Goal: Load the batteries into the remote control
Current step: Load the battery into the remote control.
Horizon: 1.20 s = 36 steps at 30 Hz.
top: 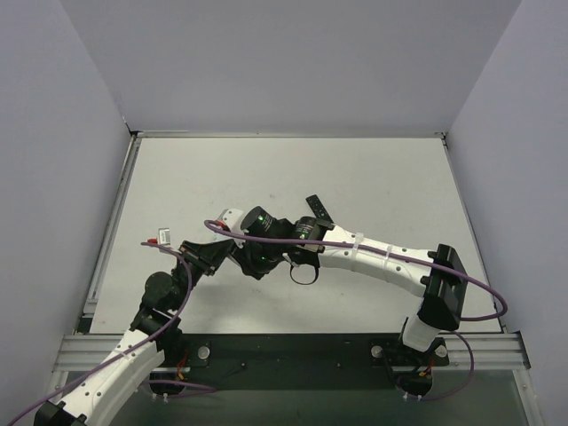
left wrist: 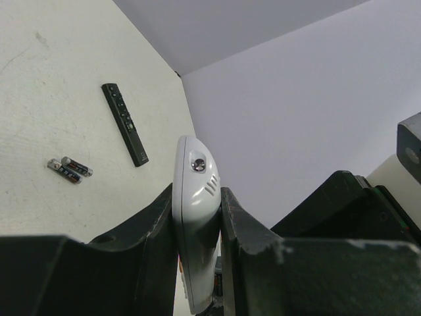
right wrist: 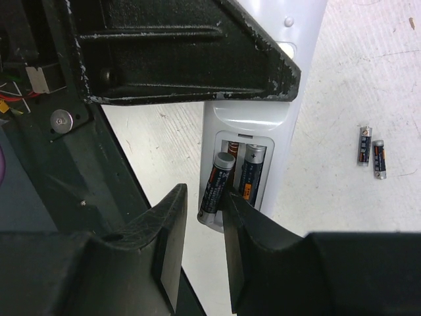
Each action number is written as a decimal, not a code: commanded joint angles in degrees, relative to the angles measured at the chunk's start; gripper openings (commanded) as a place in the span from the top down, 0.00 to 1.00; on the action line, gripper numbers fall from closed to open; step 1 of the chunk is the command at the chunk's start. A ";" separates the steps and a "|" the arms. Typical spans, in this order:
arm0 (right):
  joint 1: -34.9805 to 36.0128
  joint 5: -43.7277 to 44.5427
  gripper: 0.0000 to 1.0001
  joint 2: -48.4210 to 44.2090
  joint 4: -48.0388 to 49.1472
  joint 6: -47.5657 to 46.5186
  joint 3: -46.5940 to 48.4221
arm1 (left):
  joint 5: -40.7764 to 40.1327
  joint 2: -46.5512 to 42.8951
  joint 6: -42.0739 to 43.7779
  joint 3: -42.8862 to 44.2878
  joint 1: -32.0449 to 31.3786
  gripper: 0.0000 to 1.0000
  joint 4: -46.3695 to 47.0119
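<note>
My left gripper (left wrist: 196,194) is shut on the white remote control (left wrist: 195,197), holding it on edge above the table. In the right wrist view the remote control (right wrist: 302,39) shows its open battery bay. One battery (right wrist: 251,172) lies flat in the bay. A second battery (right wrist: 217,181) leans in the other slot with its silvery end raised. My right gripper (right wrist: 205,197) is open round that leaning battery: one finger touches it and the other stands apart. Two loose batteries (right wrist: 370,151) lie side by side on the table. From above, both grippers meet at the remote control (top: 232,216).
A slim black remote (left wrist: 125,124) lies on the white table beyond the loose batteries (left wrist: 69,169), and it also shows in the top view as the black remote (top: 319,211). Grey walls close in the table on three sides.
</note>
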 commanded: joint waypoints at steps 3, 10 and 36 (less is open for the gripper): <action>0.25 4.35 0.75 -2.36 -2.19 -1.96 0.95 | -0.13 -1.04 -6.51 -8.99 -0.22 1.00 6.53; 0.25 5.05 0.80 -2.98 -3.51 -3.19 0.95 | -0.13 -1.39 -9.24 -9.60 -0.13 1.00 6.44; -0.37 8.04 0.97 -3.33 -13.97 -3.02 7.02 | 0.31 -2.88 -9.50 -9.08 -0.22 1.00 2.76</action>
